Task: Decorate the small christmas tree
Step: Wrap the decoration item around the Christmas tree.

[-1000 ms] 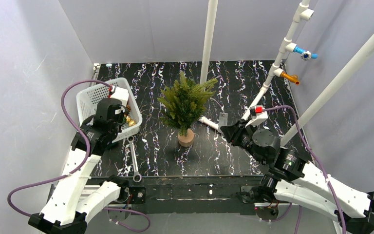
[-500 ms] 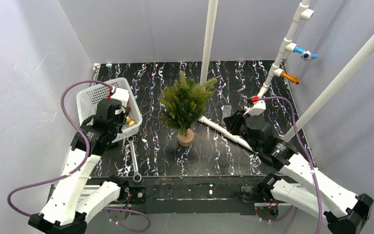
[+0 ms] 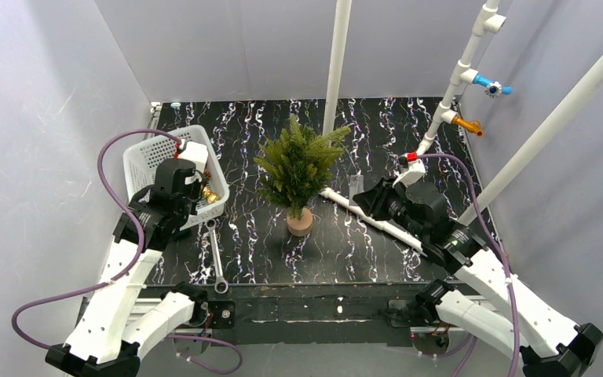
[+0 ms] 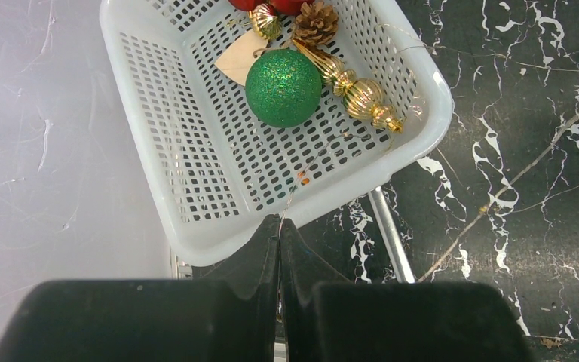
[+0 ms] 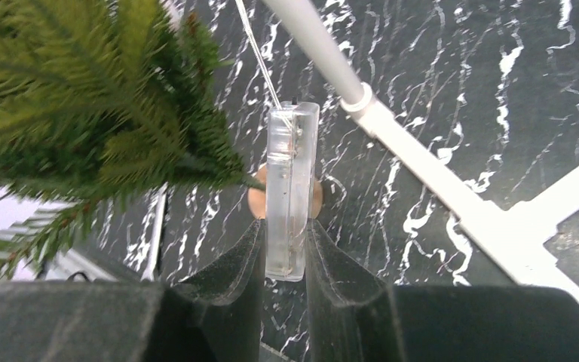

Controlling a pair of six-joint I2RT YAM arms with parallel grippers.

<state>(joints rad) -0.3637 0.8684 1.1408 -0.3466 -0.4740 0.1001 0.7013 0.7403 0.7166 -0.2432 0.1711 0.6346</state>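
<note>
Midway across the black marbled table (image 3: 259,251), the small christmas tree (image 3: 298,166) stands upright on its round tan base (image 3: 299,224). It is apart from the white basket (image 3: 143,157) on its left and from the right gripper (image 5: 285,226) on its right.

The right gripper is clamped on a clear plastic box (image 5: 290,181), held upright between the two fingers. A thin wire (image 5: 256,53) leads up from the top of the box. In the right wrist view the tree's green branches fill the upper left, just beside the box, and the tan base shows behind it. No marking can be read through the clear plastic.

The left gripper (image 4: 279,222) hangs over the near corner of the basket, its fingers pressed fully together. A fine wire strand (image 4: 290,200) runs out from between their tips into the basket.

At the far end of the basket lie a green glitter ball (image 4: 283,87), a gold spindle ornament (image 4: 350,87), a pine cone (image 4: 315,23) and a tan tag (image 4: 237,60). Any writing on the tag is too small to tell.

A metal bar (image 3: 216,259) lies on the table just beside the basket's near corner. A white pipe (image 3: 369,214) lies on the table near the right gripper.
</note>
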